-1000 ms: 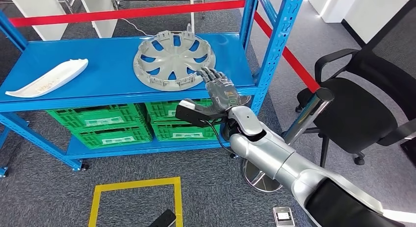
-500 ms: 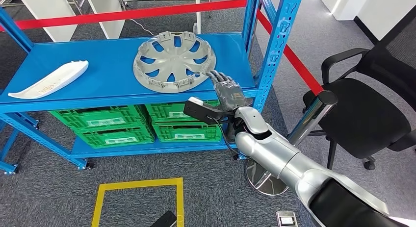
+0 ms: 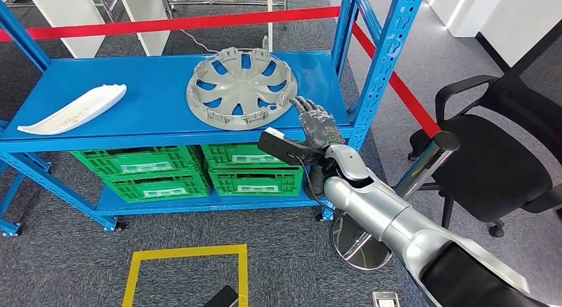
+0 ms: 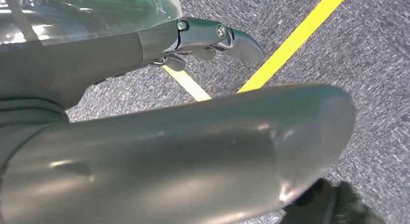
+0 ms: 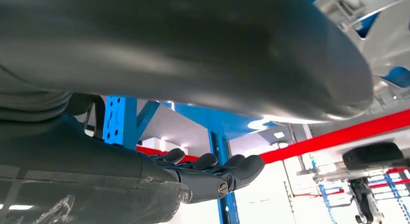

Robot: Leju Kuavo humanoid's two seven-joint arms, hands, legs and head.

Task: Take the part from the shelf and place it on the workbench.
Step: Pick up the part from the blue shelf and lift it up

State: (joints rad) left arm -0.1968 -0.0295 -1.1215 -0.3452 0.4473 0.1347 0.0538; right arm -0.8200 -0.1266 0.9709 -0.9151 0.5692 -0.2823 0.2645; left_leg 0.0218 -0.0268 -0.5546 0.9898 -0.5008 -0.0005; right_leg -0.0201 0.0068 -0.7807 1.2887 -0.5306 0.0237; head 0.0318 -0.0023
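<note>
Bright, even indoor light; wrist views blurred up close.

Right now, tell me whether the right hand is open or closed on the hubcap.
Open. The right hand is beside the grey hubcap on the blue shelf, fingers extended and holding nothing.

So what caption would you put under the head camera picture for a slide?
Robot's right hand draws back, fingers apart, from a grey wheel cover lying on the blue shelf.

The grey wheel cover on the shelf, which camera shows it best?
The head view: the whole wheel cover lies on the blue shelf beside the right hand. The right wrist view catches just an edge of it; the left wrist view faces carpet.
</note>
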